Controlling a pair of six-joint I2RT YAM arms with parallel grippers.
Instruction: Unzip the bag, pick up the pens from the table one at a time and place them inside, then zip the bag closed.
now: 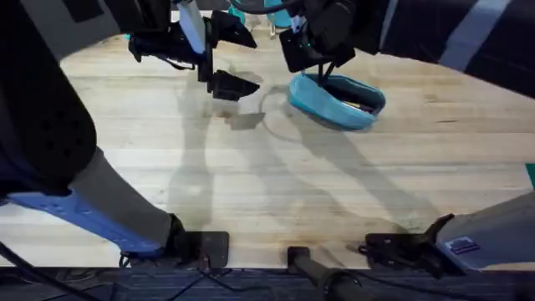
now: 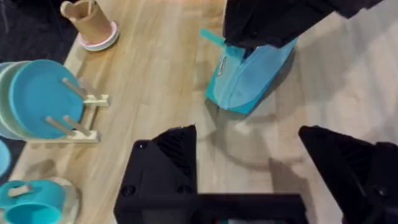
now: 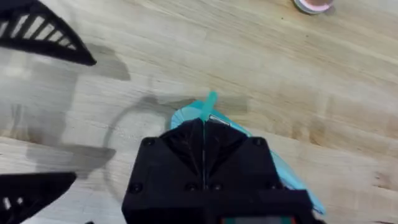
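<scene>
The teal bag (image 1: pixel 338 102) lies on the table (image 1: pixel 276 192) at the back right of centre. Its zipper slit gapes along the top, dark inside. The pens are partly visible. My right gripper (image 1: pixel 322 77) stands over the bag's left end. In the right wrist view its fingers (image 3: pixel 186 149) are pressed together, and the teal zipper pull (image 3: pixel 210 102) pokes out beyond the tips. My left gripper (image 1: pixel 224 81) hovers open to the left of the bag (image 2: pixel 249 84), with only bare wood between its fingers (image 2: pixel 171 152).
In the left wrist view, teal plates in a wooden rack (image 2: pixel 37 99), a tan cup on a pink saucer (image 2: pixel 90 22) and a teal cup (image 2: pixel 31 199) stand along the table's far left edge. The wide front half of the tabletop is bare wood.
</scene>
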